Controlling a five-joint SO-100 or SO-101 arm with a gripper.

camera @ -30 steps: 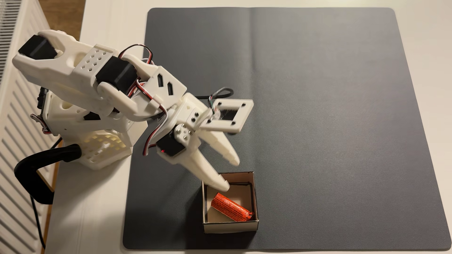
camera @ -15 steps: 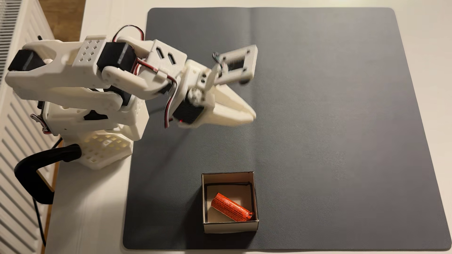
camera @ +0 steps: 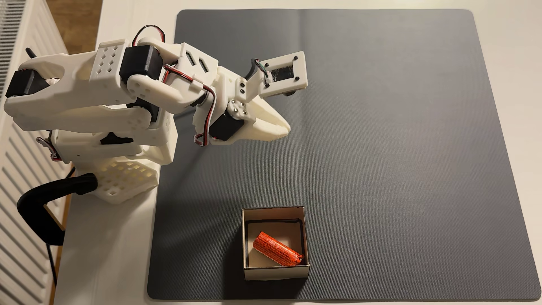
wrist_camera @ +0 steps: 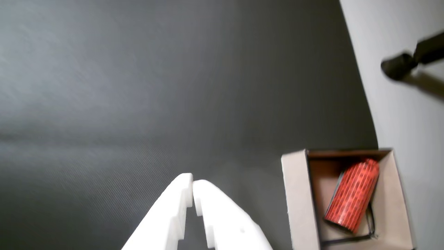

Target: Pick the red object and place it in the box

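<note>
The red object [camera: 277, 249] lies slantwise on the floor of the box [camera: 275, 272], an open beige cardboard square near the front edge of the mat. In the wrist view the red object [wrist_camera: 352, 195] leans inside the box [wrist_camera: 298, 201] at the lower right. My white gripper [camera: 287, 129] hangs above the mat well behind the box, raised and swung toward the back of the mat. Its fingertips touch and hold nothing. In the wrist view the gripper [wrist_camera: 192, 182] rises from the bottom edge, left of the box.
A dark grey mat [camera: 381, 132] covers most of the white table [camera: 111, 249]. The arm's base [camera: 123, 176] and a black clamp [camera: 50, 202] sit at the left, beside a white radiator [camera: 20, 146]. Another black object shows blurred in the wrist view.
The gripper left the box rim and swung toward the back of the mat. Its fingers went from open to shut. The red object stayed in the box.
</note>
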